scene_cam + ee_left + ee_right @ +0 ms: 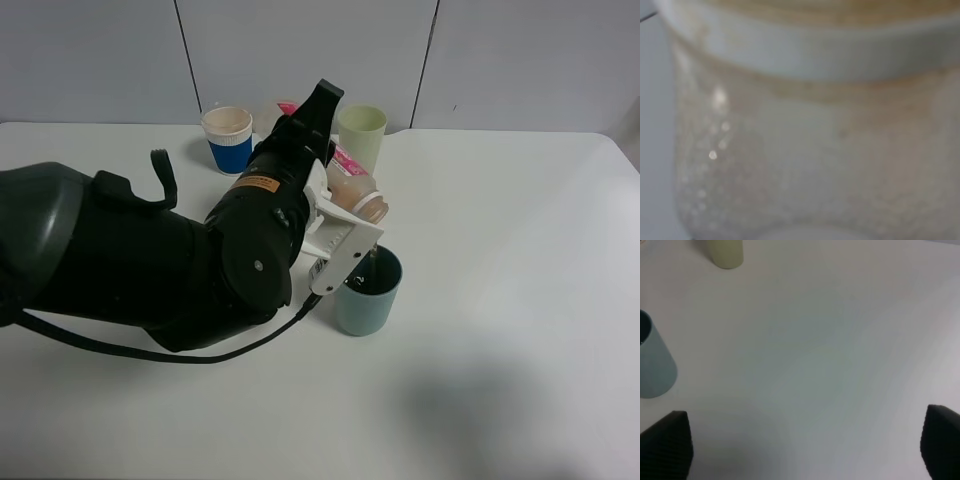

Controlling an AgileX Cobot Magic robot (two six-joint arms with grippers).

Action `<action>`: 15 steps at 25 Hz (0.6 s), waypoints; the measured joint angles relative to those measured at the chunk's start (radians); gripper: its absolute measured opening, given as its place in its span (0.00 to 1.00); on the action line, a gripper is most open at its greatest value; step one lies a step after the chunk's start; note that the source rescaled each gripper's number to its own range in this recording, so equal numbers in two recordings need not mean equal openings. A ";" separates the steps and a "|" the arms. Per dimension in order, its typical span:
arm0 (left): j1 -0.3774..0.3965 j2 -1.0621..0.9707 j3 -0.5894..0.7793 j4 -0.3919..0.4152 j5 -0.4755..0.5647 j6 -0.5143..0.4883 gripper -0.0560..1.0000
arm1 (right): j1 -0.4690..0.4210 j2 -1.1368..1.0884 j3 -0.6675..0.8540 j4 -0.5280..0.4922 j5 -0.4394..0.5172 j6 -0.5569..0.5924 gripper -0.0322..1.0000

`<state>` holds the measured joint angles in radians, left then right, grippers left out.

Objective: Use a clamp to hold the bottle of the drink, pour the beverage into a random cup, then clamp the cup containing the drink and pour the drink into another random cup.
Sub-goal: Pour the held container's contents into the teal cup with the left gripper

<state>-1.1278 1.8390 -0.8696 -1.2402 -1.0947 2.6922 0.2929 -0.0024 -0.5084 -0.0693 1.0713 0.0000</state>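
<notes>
- The blue-banded white cup (229,140) stands well behind the clamp and off to its left, clear of the pour.
- The clamp (350,215) (the left arm's white jaws) is closed tight on the bottle (350,182), gripping its body. The left wrist view shows only the bottle's blurred wall (815,150) filling the frame.
- The bottle lies tipped in the jaws with its neck pointing down and away from the arm. The neck is just above the rim of the teal-green tumbler (368,292), which stands right under the clamp's tips.
- The beverage (366,200) shows as a brownish tint gathered toward the neck; whether a stream is falling is too fine to tell.
- The step in hand looks like the pour into the tumbler. To do it well, the mouth should sit over the tumbler's middle rather than its near rim. The tilt should grow slowly, and the lower jaw, very near the rim, must not knock it.
- The pale yellow-green cup (361,138) waits behind the clamp, beyond the bottle's base.
- The right gripper (802,450) hangs wide open and empty over the bare table (840,365), with the tumbler (652,365) ahead and off to one side.
</notes>
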 joint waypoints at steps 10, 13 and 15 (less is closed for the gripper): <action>0.000 0.000 0.000 0.054 -0.007 0.004 0.06 | 0.000 0.000 0.000 0.000 0.000 0.000 0.75; 0.000 0.000 0.000 0.063 -0.007 0.008 0.06 | 0.000 0.000 0.000 0.000 0.000 0.000 0.75; 0.000 0.000 0.000 0.079 -0.007 0.013 0.06 | 0.000 0.000 0.000 0.000 0.000 0.000 0.75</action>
<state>-1.1278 1.8390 -0.8696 -1.1616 -1.1016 2.7050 0.2929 -0.0024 -0.5084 -0.0693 1.0713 0.0000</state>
